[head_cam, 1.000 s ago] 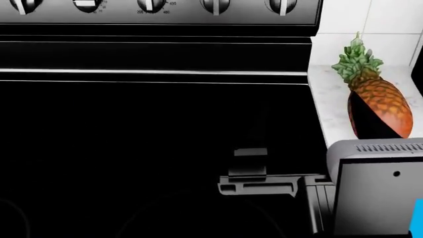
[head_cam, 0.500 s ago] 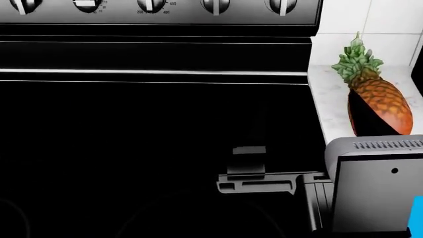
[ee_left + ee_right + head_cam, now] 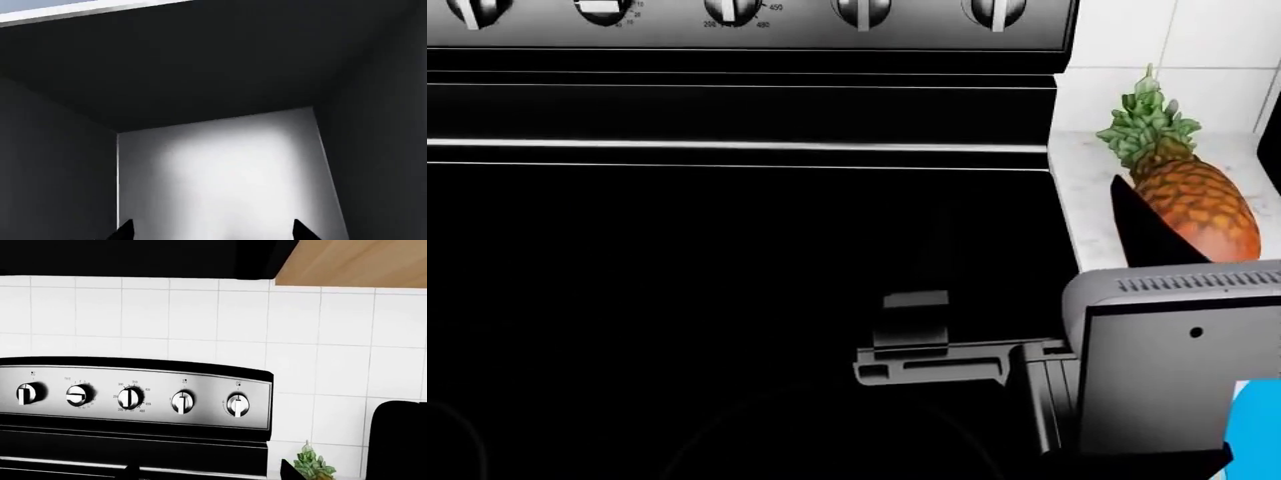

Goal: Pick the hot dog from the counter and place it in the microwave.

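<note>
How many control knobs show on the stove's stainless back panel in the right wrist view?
5, in one row along the stainless steel stove panel: far-left knob, second knob, middle knob, fourth knob, and right-end knob. None appears hidden.

- The stovetop (image 3: 694, 300) is glossy black and smooth.
- The stove's control panel (image 3: 133, 395) looks like brushed stainless steel, its knobs (image 3: 182, 402) shiny metal.
- The counter (image 3: 1090, 200) is white, faintly speckled, marble-like.
- The wall tiles (image 3: 200, 315) are smooth glossy white.
- The pineapple (image 3: 1188, 205) has a rough orange-brown skin.
- The cabinet underside (image 3: 353, 262) shows a matt wood grain.
- The grey arm housing (image 3: 1174, 370) looks like matt plastic.
</note>
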{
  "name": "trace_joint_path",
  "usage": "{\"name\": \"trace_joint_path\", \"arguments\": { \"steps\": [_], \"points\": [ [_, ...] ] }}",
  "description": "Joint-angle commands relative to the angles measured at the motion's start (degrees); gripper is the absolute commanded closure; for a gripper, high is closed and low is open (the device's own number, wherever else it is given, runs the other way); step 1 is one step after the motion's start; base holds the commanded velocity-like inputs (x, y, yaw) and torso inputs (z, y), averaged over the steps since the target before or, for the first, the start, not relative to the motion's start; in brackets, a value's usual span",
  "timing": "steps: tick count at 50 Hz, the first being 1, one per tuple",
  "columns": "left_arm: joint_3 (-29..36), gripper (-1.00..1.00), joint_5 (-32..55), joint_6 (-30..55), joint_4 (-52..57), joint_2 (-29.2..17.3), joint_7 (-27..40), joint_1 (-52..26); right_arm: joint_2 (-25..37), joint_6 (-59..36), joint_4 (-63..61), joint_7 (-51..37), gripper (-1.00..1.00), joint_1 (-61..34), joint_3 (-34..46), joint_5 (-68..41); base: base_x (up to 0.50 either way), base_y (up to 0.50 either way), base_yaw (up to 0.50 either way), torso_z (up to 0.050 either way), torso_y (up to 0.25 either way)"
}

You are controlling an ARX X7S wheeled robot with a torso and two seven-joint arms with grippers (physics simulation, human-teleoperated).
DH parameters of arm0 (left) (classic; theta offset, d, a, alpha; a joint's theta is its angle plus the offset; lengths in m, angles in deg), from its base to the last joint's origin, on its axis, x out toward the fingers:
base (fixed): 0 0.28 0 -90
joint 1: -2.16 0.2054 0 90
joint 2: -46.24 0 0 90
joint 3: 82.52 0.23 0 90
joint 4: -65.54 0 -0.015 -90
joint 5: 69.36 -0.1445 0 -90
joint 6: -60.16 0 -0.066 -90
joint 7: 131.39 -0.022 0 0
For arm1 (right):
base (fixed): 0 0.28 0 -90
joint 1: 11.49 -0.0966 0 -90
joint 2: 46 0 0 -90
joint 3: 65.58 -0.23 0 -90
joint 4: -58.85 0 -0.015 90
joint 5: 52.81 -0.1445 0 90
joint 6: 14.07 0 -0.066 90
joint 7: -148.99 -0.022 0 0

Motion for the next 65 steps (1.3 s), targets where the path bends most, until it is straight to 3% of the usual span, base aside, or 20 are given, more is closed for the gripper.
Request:
{"name": "trace_joint_path", "arguments": {
  "steps": [1, 6, 9, 11, 13, 21, 54, 65],
  "points": [
    [-1.56, -1.00, -3.21, 18.90, 32.27, -2.20, -4.85, 9.64, 0.24, 0.56, 0.18, 0.62, -1.00, 0.45, 0.36, 0.48, 0.00, 0.00, 0.00, 0.000, 0.000],
    [-0.38, -1.00, -4.09, 33.34, 51.97, -4.04, -8.03, 14.94, 0.60, 0.59, 0.16, 0.86, -1.00, 0.53, 0.37, 0.36, 0.00, 0.00, 0.00, 0.000, 0.000],
    [0.73, -1.00, -28.99, 33.56, 54.11, 2.43, -31.67, 17.04, 0.48, 0.73, 0.65, 1.18, -1.00, 0.56, 0.75, 0.90, 0.00, 0.00, 0.00, 0.000, 0.000],
    [0.32, -1.00, -46.18, 33.57, 55.24, 2.59, -48.19, 19.76, 0.43, 0.54, 0.49, 1.13, -1.00, 0.24, 0.99, 0.84, 0.00, 0.00, 0.00, 0.000, 0.000],
    [-0.95, -1.00, -58.83, 33.57, 55.53, 2.60, -56.04, 22.81, 0.39, 0.84, 0.78, 1.51, -1.00, 0.49, 1.22, 1.33, 0.00, 0.00, 0.00, 0.000, 0.000],
    [-2.89, -1.00, -80.66, 33.57, 58.38, 2.60, -78.43, 29.88, 0.75, 0.65, 0.96, 1.75, -1.00, 0.12, 1.33, 1.02, 0.00, 0.00, 0.00, 0.000, 0.000],
    [-8.44, -1.00, -79.49, 33.57, 66.64, 2.60, -78.51, 46.88, 1.26, 1.30, 0.44, 1.53, -1.00, 1.21, 1.60, 0.39, 0.00, 0.00, 0.00, 0.000, 0.000],
    [-11.67, -1.00, -77.09, 33.57, 69.87, 2.60, -78.51, 56.50, 1.25, 1.42, 0.28, 1.16, -1.00, 1.64, 1.78, 0.22, 0.00, 0.00, 0.00, 0.000, 0.000]
  ]
}}
